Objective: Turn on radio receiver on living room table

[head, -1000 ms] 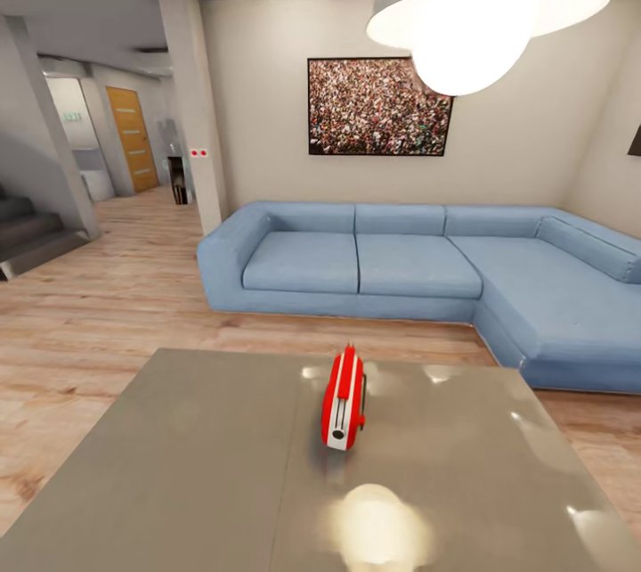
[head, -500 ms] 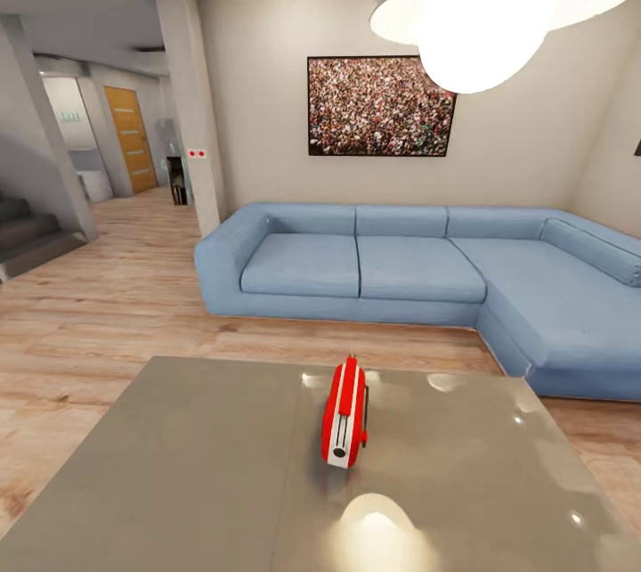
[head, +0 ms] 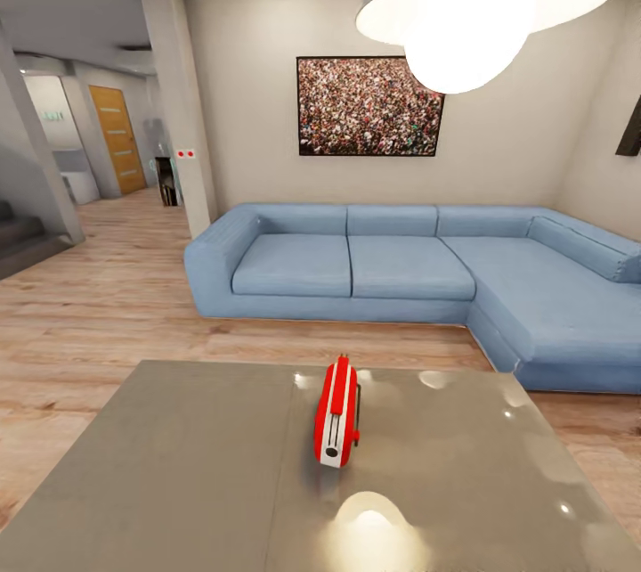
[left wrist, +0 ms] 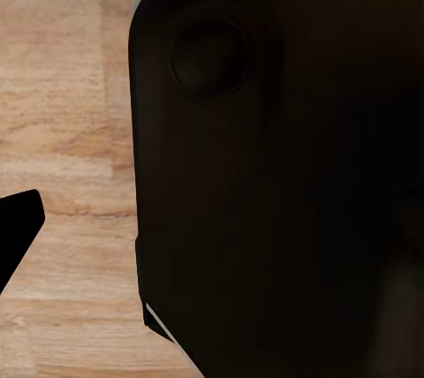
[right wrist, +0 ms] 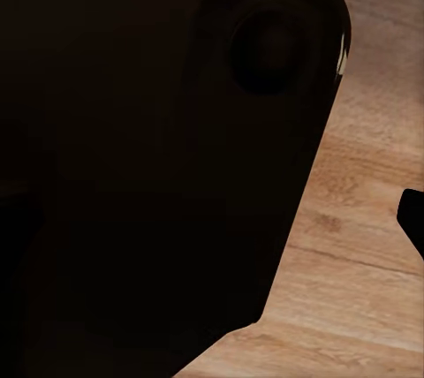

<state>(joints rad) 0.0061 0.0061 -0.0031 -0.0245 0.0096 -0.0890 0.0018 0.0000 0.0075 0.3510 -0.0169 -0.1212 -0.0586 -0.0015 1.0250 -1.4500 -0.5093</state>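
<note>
The red radio receiver [head: 336, 412] with white trim stands on its edge near the middle of the grey-brown table [head: 178, 483], one narrow end facing me, in the head view. The glossy top mirrors the lamp just in front of the radio. In the left wrist view, a dark flat panel [left wrist: 283, 175] hangs over the wood floor, and a black tip [left wrist: 13, 230] pokes in at the frame edge. The right wrist view has a similar dark panel [right wrist: 159, 157] and a black tip [right wrist: 413, 219]. The jaws' spacing is hidden.
A blue L-shaped sofa [head: 401, 265] stands behind the table below a crowd picture [head: 369, 106]. A white dome lamp [head: 472, 2] hangs overhead at the right. A pillar [head: 178, 109], stairs [head: 18, 238] and a corridor with a wooden door [head: 116, 140] lie to the left.
The whole head picture has drifted a little to the left, so the camera has moved. The radio stays in its place on the table.
</note>
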